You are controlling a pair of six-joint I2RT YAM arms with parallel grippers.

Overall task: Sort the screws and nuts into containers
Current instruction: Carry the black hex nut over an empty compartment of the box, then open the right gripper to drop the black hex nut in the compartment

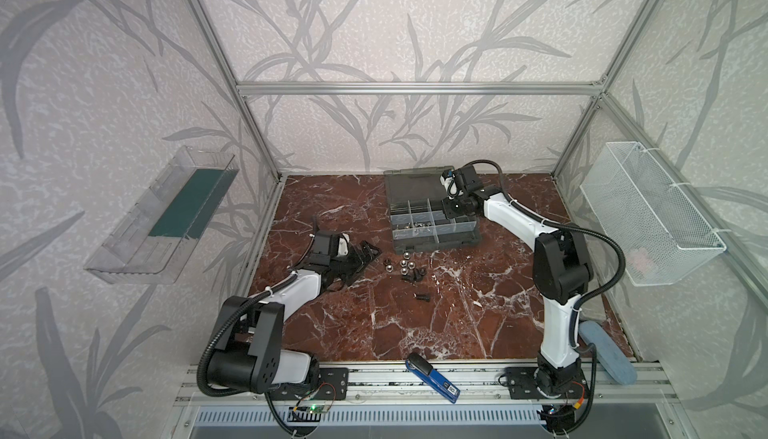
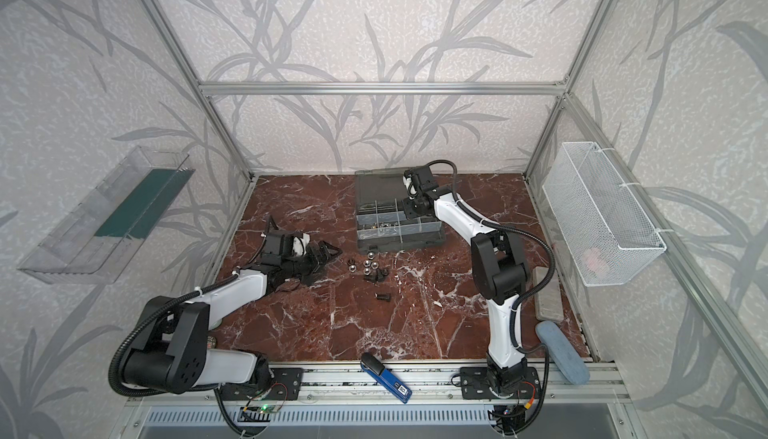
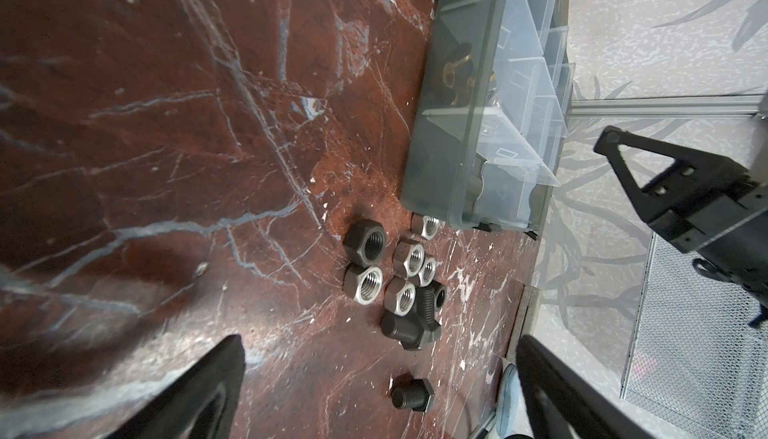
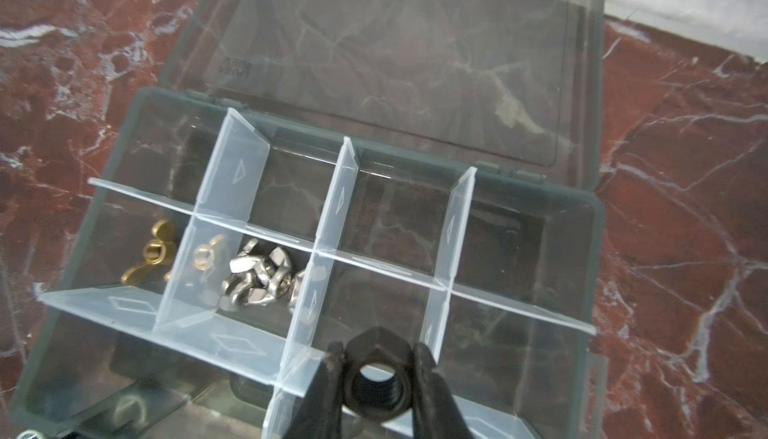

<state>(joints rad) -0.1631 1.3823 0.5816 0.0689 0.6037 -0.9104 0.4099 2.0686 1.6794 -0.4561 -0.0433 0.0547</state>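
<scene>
Nuts (image 1: pixel 402 265) and screws (image 1: pixel 422 296) lie before the organiser case (image 1: pixel 449 242).

In the right wrist view the frame edge cuts off my right claw (image 4: pixel 376 376), so only its fingertips (image 4: pixel 328 378) show, and they cover the sides of the dark nut (image 4: pixel 376 345) pinched between them. In both top views, right of centre, that claw and nut are hidden under my own wrist above the organiser case (image 1: pixel 407 185), whose cell contents are too small to tell apart. In the left wrist view my left claw (image 3: pixel 379 339) is blurred and cut off by the edge.
</scene>
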